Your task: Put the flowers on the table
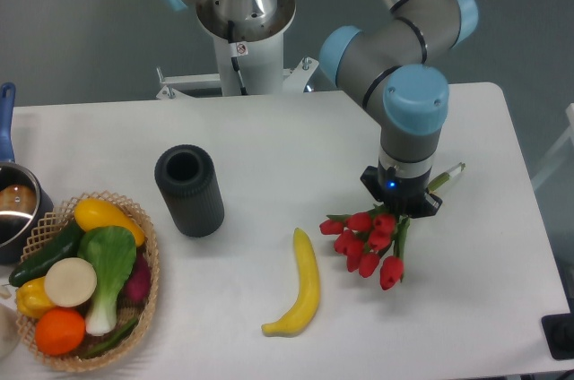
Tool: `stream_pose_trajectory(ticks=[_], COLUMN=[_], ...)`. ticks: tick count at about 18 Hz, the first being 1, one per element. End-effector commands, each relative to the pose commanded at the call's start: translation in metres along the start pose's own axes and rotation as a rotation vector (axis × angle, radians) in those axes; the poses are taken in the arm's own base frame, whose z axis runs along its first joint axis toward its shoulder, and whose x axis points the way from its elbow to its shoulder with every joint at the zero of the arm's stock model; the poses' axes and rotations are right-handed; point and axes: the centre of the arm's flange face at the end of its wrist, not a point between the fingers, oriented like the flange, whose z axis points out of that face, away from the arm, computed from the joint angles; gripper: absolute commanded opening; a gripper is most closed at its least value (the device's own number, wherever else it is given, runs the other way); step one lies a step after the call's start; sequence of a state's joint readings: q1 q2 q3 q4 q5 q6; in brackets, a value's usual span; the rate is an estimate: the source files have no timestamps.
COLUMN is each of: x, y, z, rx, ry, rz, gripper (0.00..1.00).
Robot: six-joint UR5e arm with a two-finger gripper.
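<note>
You are looking past the basket [152, 283], vase [189, 190] and banana [297, 289] on the left to the flowers [368, 244], which are lying on the table [269, 138] at right, so placing is looking nearly done. The gripper [401, 210] is sitting directly over the stems; you cannot tell whether its jaws are gripping or releasing.

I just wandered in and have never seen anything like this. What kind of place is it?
Probably a robotics lab: a robot arm works over a plain white table set with practice props, such as red flowers, a banana and a basket of vegetables.
</note>
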State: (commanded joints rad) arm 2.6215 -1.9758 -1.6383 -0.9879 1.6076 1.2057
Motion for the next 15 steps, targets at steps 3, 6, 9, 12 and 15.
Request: stream_pose_trajectory(ticks=[3, 6, 9, 12, 15], x=[-0.017, -0.03, -0.05, -0.063, -0.067], y=[0.027, 0.039, 0.07, 0.091, 0.097], z=[-0.009, -0.023, -0.036, -0.045, -0.045], rx=[0.007, 0.019, 0.025, 0.023, 0.02], ry=[-0.028, -0.067, -0.097, -0.117, -0.119], rz=[-0.039, -0.063, -0.101, 0.006, 0.042], gripper=[1.0, 1.0, 1.0, 1.0, 1.0])
